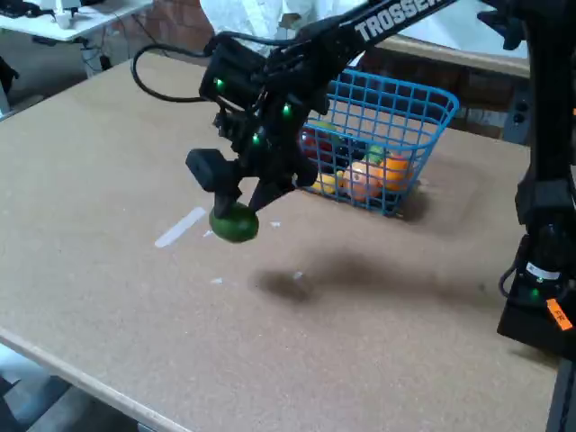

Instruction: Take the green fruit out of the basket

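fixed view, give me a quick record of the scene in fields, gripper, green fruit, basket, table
gripper: gripper hangs above the table, to the left of the basket, fingers closed on the green fruit
green fruit: green fruit held in the air, outside the basket, its shadow on the table below and to the right
basket: basket blue wire mesh, standing on the table behind the arm, orange, red and yellow fruit inside
table: table brown board, a pale strip of tape left of the fruit
task state: fruit out of the basket, not yet set down
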### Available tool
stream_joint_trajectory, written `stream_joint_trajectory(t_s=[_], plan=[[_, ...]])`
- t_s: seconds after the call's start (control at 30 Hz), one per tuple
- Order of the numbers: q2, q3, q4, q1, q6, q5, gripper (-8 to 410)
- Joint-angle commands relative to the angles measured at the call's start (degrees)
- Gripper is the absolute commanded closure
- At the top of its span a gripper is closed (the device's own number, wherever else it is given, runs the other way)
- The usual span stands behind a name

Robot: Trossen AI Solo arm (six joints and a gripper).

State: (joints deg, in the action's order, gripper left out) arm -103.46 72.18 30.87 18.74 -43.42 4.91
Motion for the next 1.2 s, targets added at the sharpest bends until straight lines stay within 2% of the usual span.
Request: stream_joint_trajectory(t_s=[0.0, 0.6, 0.93, 1.17], plan=[[-0.07, -0.66, -0.55, 0.24, 0.0, -0.15, 196], [-0.09, -4.39, -5.29, 2.23, 0.31, -4.52, 196], [-4.61, -4.37, -9.53, 3.52, 0.44, -5.53, 196], [-5.79, -4.37, -10.21, 4.07, 0.68, -7.04, 196]])
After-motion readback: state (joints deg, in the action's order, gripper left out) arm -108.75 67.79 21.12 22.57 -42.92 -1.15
